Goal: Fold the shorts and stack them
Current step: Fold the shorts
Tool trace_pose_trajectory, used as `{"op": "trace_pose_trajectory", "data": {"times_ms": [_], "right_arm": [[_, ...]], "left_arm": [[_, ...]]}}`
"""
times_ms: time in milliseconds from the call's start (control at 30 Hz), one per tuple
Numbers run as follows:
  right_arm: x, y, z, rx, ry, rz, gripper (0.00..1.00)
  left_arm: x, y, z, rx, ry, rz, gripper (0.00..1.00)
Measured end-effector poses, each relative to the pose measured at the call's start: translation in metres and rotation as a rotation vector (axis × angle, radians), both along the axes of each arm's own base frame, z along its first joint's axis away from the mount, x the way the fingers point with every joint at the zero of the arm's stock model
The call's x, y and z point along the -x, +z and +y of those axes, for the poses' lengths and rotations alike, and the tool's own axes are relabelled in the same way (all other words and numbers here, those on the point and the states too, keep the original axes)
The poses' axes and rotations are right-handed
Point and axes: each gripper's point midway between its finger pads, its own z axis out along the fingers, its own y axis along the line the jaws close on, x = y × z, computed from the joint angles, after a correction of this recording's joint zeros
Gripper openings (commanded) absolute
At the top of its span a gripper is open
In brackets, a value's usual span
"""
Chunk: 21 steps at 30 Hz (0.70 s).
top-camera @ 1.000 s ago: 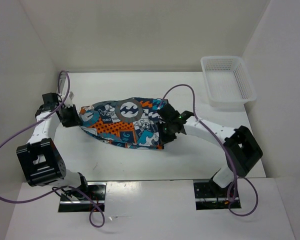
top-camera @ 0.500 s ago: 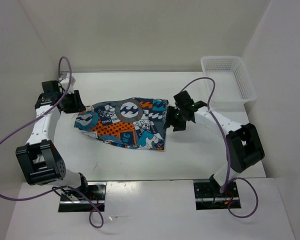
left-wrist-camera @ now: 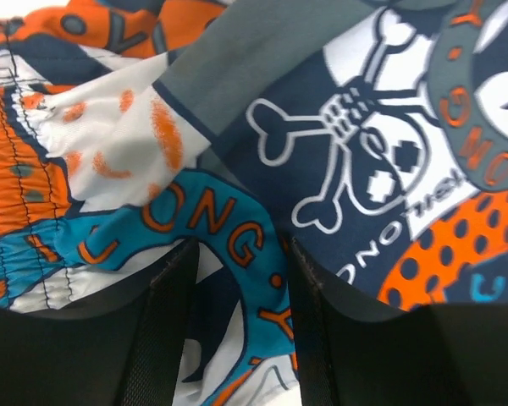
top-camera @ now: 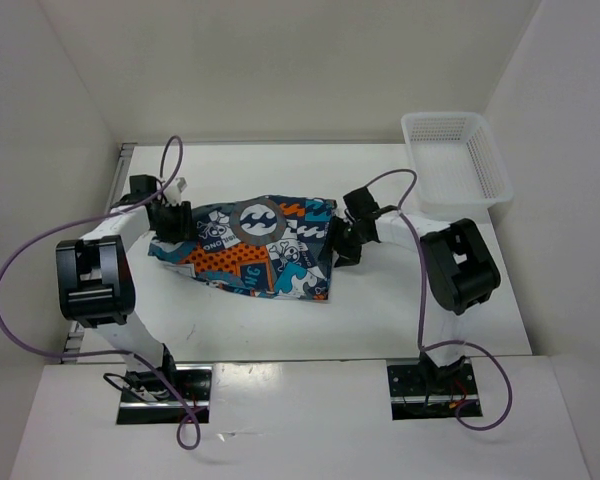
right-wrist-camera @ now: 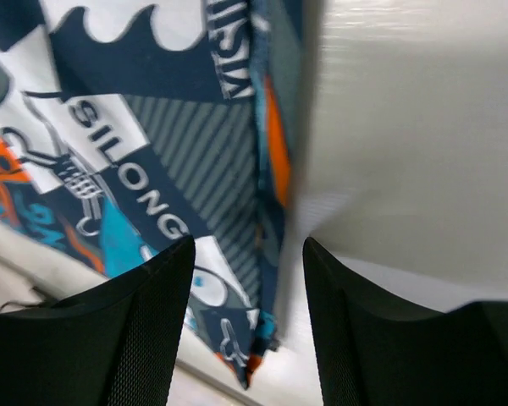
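We judge that the fold is the step in hand, not the stacking. The shorts (top-camera: 255, 248) lie as one flat, slightly rumpled patch on the bench (top-camera: 420, 305) between the two hands, and nothing is lifted yet.

The left hand (top-camera: 170, 222) sits low over the end of the shorts nearest it, with the rest of the cloth running away to its right. Its fingers (left-wrist-camera: 165, 330) stand a modest way apart — neither wide nor pinched — and printed fabric fills the gap and everything beyond. What looks like the gathered waistband (left-wrist-camera: 17, 169) lies just to one side of them. We cannot tell whether the tips press on the cloth, but they hold nothing.

The right hand (top-camera: 341, 246) is at the opposite end, its fingers (right-wrist-camera: 148, 326) parted about as much and straddling the side edge of the shorts. Fabric lies ahead of one finger and bare bench ahead of the other. It too grips nothing. The white mesh basket (top-camera: 455, 160) stands well apart, beyond this hand.

The next move, as we see it, calls for each hand to come down and close on its own edge — taking every layer, since the edge at the right hand looks doubled. Both would then carry the cloth over in step so the fold lands square.
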Motion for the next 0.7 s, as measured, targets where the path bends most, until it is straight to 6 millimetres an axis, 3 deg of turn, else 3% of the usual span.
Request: {"op": "trace_pose_trajectory", "data": {"times_ms": [133,233,267,367,567,700], "right_arm": [[-0.005,-0.001,0.011,-0.051,0.004,-0.013,0.57],[-0.006,-0.003,0.02,-0.063,0.018,-0.026,0.45],[-0.007,-0.004,0.024,-0.069,0.024,-0.028,0.29],[-0.006,-0.011,0.031,-0.057,0.023,-0.028,0.01],[-0.015,-0.01,0.02,-0.001,-0.046,-0.056,0.01],[-0.018,-0.003,-0.028,0.076,-0.151,-0.07,0.01]], "left_arm": [[0.004,-0.017,0.002,-0.007,0.008,0.031,0.53],[0.005,-0.027,0.002,-0.004,0.008,0.046,0.53],[0.004,-0.028,0.002,-0.004,0.008,0.045,0.53],[0.004,-0.028,0.002,-0.004,0.008,0.042,0.53],[0.002,-0.028,-0.009,0.0,-0.022,0.038,0.53],[0.004,-0.029,-0.053,-0.001,-0.14,0.027,0.53]]}}
